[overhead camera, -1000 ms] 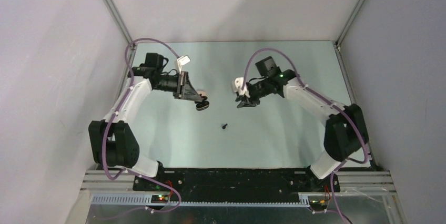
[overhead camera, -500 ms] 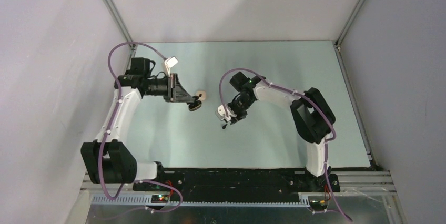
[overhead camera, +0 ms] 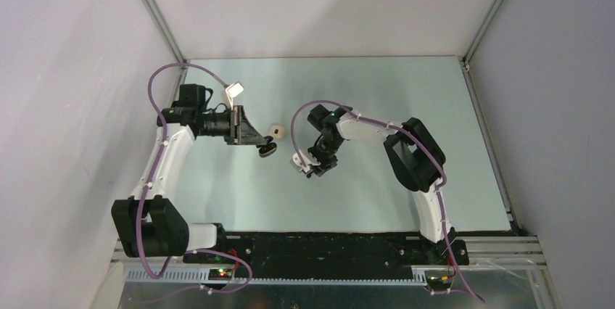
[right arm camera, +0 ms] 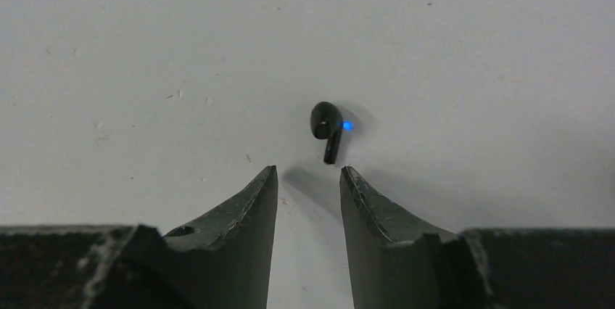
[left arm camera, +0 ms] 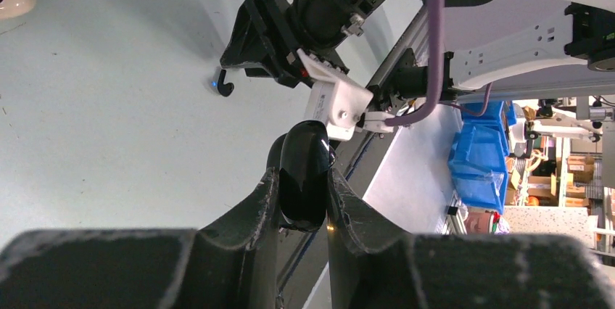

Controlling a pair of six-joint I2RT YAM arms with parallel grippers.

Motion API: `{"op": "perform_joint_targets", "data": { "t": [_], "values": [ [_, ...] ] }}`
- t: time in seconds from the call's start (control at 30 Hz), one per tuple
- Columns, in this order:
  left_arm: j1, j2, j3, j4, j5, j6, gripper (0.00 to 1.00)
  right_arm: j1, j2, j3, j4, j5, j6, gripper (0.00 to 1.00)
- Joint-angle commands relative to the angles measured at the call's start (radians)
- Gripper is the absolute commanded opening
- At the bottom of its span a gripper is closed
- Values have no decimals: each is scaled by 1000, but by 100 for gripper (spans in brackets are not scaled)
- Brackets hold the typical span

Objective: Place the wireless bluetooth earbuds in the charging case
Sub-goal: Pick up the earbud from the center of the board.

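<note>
Two-arm status over the table (overhead camera: 377,91): left gripper (left arm camera: 303,186) loaded, right gripper (right arm camera: 309,172) empty.
Your left fingers (left arm camera: 262,211) clamp the black case (left arm camera: 304,151) by its sides; a cream case (overhead camera: 275,131) lies on the table near it. Your right fingers (right arm camera: 254,204) stand narrowly apart, pointing down; the black earbud (right arm camera: 326,122) lies on the table just beyond their tips, its blue light lit.

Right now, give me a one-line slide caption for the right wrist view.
Right hand, open, poised just short of a black earbud lying on the table, its blue light glowing.
</note>
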Motion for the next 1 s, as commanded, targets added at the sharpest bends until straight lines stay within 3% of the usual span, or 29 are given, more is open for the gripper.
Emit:
{"op": "perform_joint_targets", "data": {
  "t": [0.0,0.7,0.97],
  "values": [
    [7,-23,15,10,20,3,0,20,36,43,-37,45,46,40],
    [7,20,9,12,67,16,0,101,-21,-7,-30,-14,214,33],
    [8,-7,-3,11,73,8,0,39,-128,-8,-76,-102,189,29]
  ]
}}
